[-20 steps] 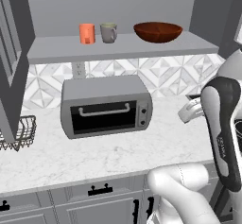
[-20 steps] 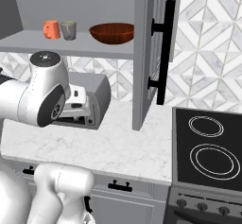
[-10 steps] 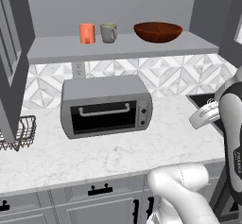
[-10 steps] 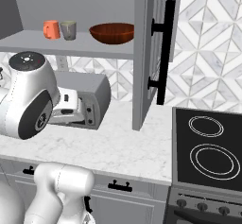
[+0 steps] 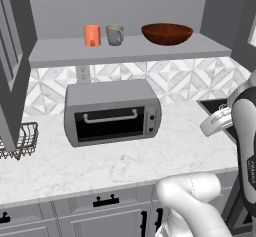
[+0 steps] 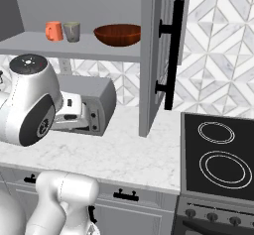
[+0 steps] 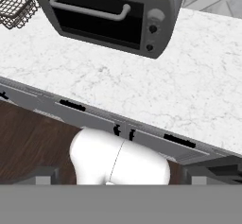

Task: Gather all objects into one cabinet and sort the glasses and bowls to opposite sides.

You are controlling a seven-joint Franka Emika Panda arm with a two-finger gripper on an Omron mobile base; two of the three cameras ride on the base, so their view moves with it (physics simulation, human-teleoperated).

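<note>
On the open grey wall cabinet's shelf an orange cup, a grey mug and a wide red-brown bowl stand in a row, left to right. From the right base view I see the same cup, mug and bowl, beside the open door with its black bar handle. The small blue bowl is out of view. My gripper hangs in front of the counter, far below the shelf; its fingers are wide apart.
A grey toaster oven stands on the marble counter under the shelf, with a wire basket at the far left. A black stove lies to the right. Drawer fronts run below the counter edge.
My arm has swung back and lower toward the base; its elbow now bulks larger in the right base view. The vessels on the shelf have not moved.
</note>
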